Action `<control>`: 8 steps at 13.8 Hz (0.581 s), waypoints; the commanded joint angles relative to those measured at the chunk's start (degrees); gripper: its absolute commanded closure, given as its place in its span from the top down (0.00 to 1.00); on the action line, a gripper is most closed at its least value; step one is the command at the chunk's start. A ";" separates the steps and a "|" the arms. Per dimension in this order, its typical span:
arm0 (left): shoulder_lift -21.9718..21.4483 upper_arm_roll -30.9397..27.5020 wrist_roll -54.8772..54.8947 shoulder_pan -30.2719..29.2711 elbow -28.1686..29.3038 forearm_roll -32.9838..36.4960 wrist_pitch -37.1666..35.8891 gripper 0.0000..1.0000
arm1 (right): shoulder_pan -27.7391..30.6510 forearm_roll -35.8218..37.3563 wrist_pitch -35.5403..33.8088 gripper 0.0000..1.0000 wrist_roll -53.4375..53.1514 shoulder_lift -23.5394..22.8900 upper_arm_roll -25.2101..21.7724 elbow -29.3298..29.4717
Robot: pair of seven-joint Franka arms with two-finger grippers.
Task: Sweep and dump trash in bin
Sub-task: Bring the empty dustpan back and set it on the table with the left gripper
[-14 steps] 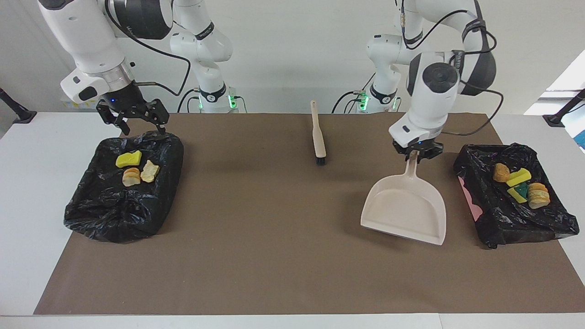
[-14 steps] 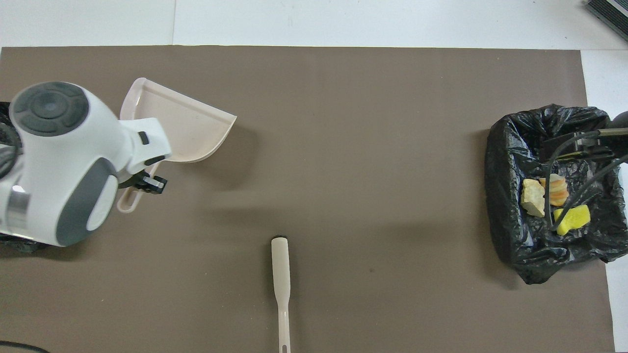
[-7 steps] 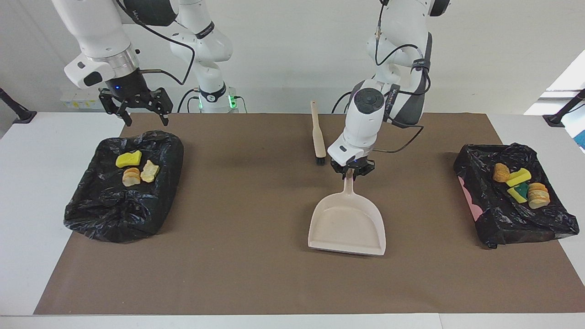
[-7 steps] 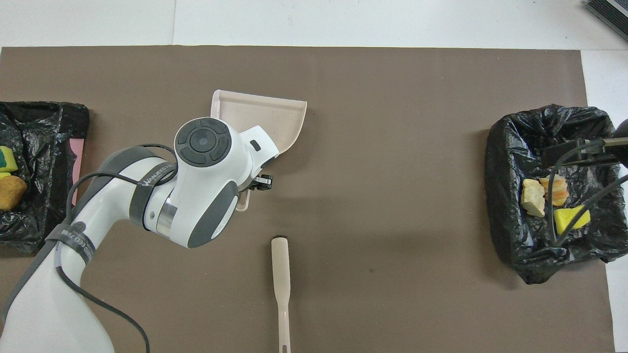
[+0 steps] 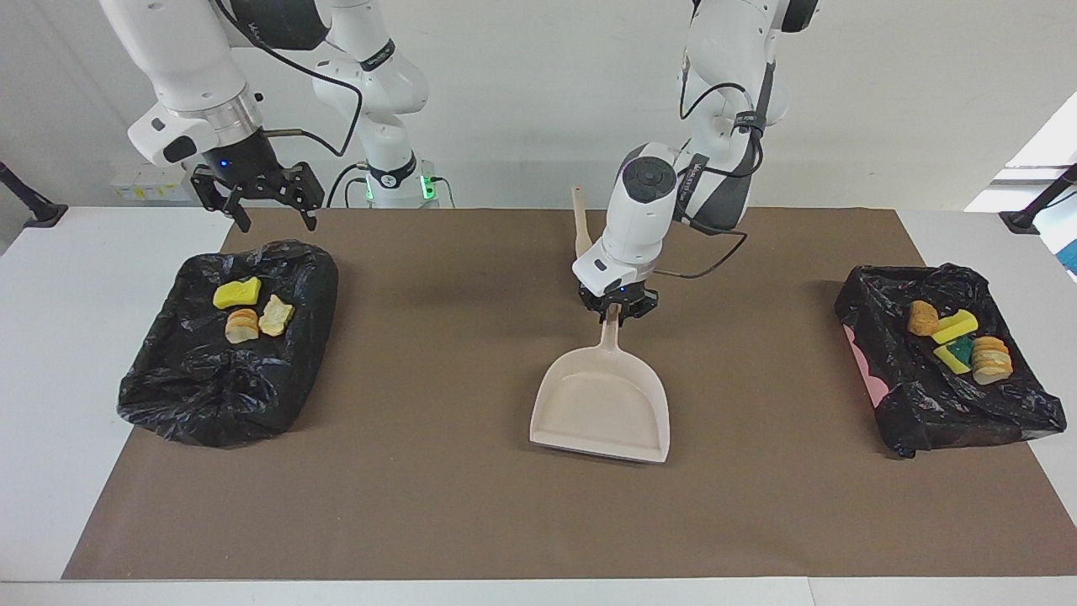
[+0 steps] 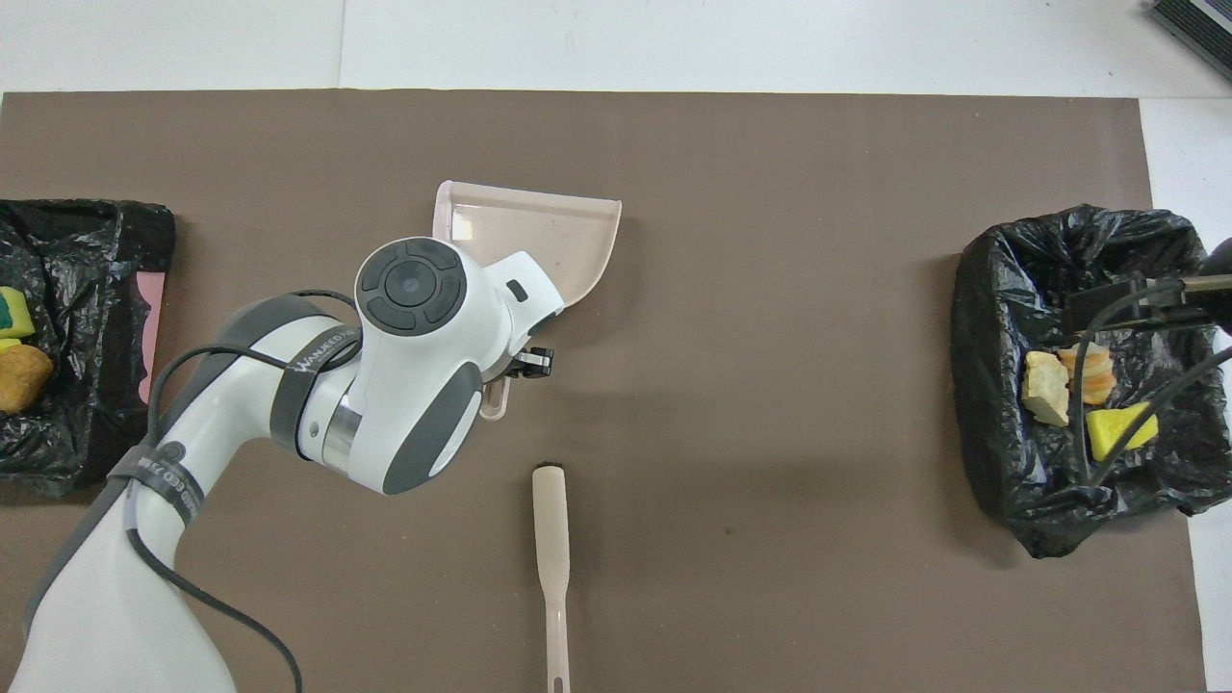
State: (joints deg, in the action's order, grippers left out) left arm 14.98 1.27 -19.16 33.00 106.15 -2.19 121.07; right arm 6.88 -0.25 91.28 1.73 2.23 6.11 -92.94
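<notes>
We saw the right end effector [image 5: 257,202] hanging with its fingers spread over the counter [image 5: 50,337], near the rim of a black-lined bin [image 5: 227,345] holding three bits of trash [image 5: 251,309]. At the middle of the brown mat [image 5: 471,497], the brush [image 5: 582,236] lay nearer the robots than the dustpan [image 5: 602,404]. The left end effector [image 5: 617,310] pinched the dustpan's handle. At the left arm's end, a second black-lined bin [image 5: 942,396] held four more bits [image 5: 959,341].
</notes>
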 commanded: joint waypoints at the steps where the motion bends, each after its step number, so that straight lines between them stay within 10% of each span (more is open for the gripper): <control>1: 1.54 -1.36 -2.63 1.71 -0.85 -1.50 1.80 0.00 | 0.33 -1.33 -1.36 1.00 0.65 1.28 0.04 -0.93; 5: 3.74 -1.36 -6.50 3.12 -1.82 -1.50 1.89 0.00 | 0.24 -1.33 -3.57 1.00 -0.23 -1.44 0.04 2.33; 8: 3.57 -1.45 -6.50 3.12 -1.73 -1.15 0.75 0.65 | 0.24 -1.16 -3.04 1.00 -1.99 -0.92 0.04 1.45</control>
State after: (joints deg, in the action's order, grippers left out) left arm 18.12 1.08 -25.23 34.89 105.39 -2.74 122.60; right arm 6.89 -0.63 88.95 0.99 1.64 6.08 -92.34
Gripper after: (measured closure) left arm 0.634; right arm 0.000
